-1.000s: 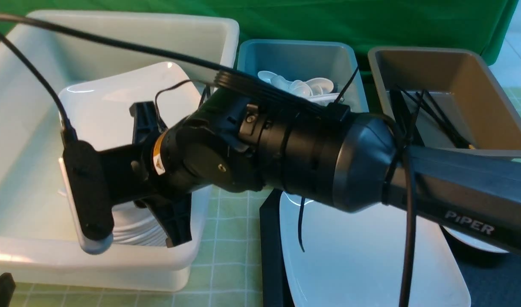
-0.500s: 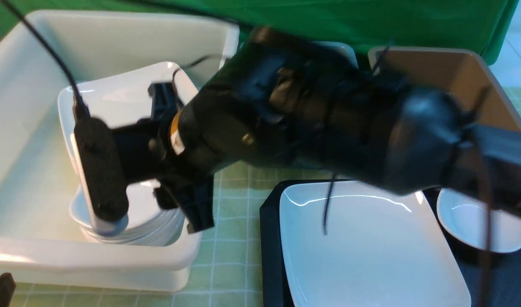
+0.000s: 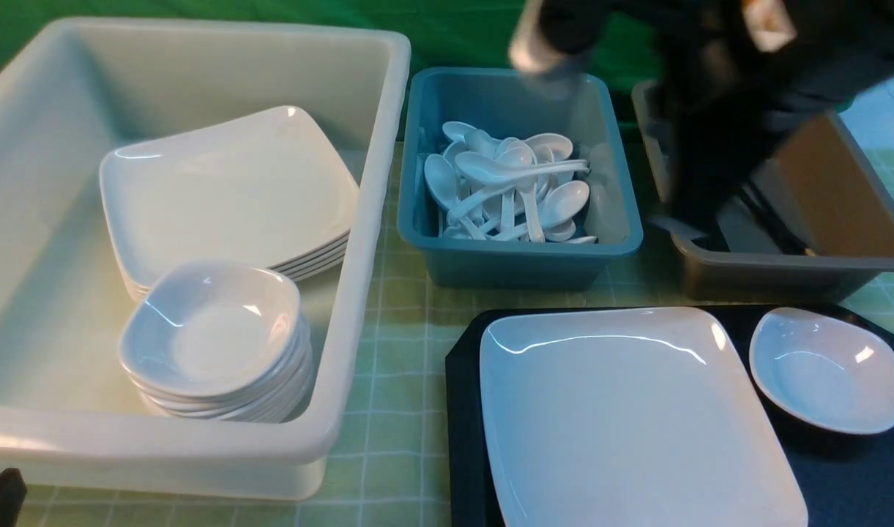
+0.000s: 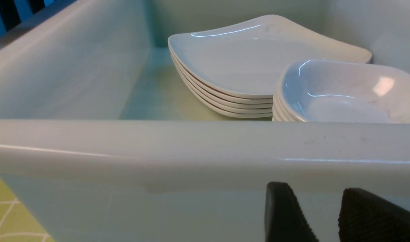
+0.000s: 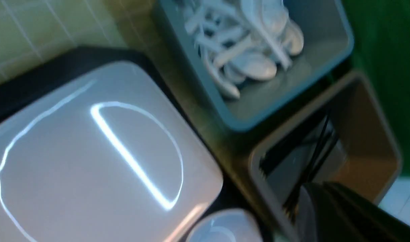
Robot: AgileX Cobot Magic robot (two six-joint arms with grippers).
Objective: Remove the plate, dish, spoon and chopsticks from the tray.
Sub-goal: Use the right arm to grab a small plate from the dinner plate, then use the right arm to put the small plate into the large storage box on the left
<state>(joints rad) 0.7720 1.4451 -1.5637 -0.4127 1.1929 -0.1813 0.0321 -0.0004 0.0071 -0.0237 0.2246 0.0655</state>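
Note:
The large white plate (image 3: 630,417) lies on the dark tray (image 3: 465,439), with a small white dish (image 3: 824,369) beside it on the tray's right. Both also show in the right wrist view, plate (image 5: 90,158) and dish (image 5: 221,228). No spoon or chopsticks show on the visible part of the tray. My right gripper (image 3: 684,205) is a blurred dark shape above the brown tub, apart from the tray. Its jaws (image 5: 322,191) show no gap and hold nothing. My left gripper (image 4: 320,201) is open and empty, low against the cream tub's outer wall.
The cream tub (image 3: 359,219) holds a stack of plates (image 3: 227,190) and a stack of small dishes (image 3: 212,337). The teal tub (image 3: 520,252) holds several spoons (image 3: 505,183). The brown tub (image 3: 783,267) holds black chopsticks (image 5: 317,151).
My right arm has lifted out of the cream tub and swung up and to the right, over the brown tub. The stacks in the cream tub are now uncovered. The left arm has not moved.

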